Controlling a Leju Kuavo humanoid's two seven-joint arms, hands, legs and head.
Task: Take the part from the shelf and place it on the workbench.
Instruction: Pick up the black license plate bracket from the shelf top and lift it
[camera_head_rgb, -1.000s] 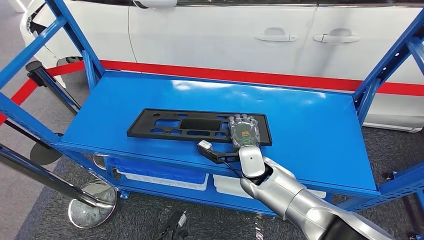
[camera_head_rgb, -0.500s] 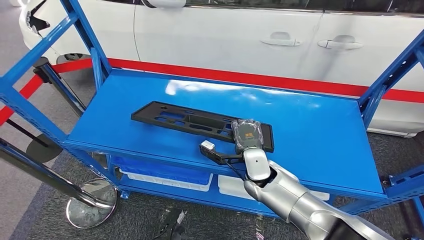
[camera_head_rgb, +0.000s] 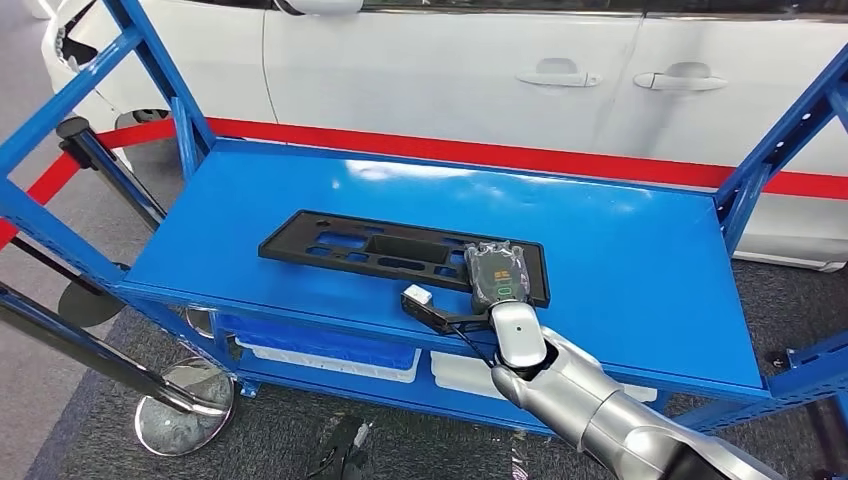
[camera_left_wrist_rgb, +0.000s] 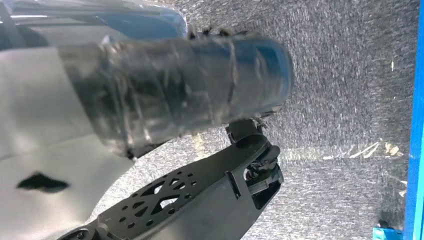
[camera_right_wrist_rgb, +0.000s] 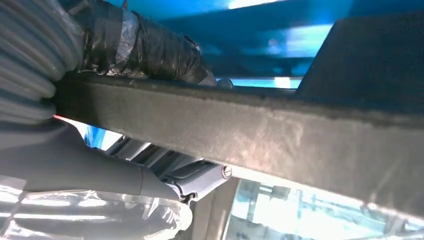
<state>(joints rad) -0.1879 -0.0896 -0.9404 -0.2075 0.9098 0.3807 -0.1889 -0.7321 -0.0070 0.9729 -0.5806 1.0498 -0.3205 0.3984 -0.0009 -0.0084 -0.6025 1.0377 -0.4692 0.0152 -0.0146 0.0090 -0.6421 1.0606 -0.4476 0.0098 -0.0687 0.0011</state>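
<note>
On the blue shelf (camera_head_rgb: 620, 250), right hand (camera_head_rgb: 497, 272) grips the part's (camera_head_rgb: 380, 246) end, hiding it

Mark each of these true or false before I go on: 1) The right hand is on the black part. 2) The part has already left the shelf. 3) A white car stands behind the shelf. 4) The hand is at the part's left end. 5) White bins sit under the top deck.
1) True. The right hand holds the near right edge of the black part; the right wrist view shows the edge between its fingers and thumb.
2) False. The part is over the blue shelf deck, not yet carried away.
3) True. The white car stands behind it, beyond a red stripe.
4) False. The hand is at the part's right end.
5) True. White bins show below the deck's front edge.
</note>
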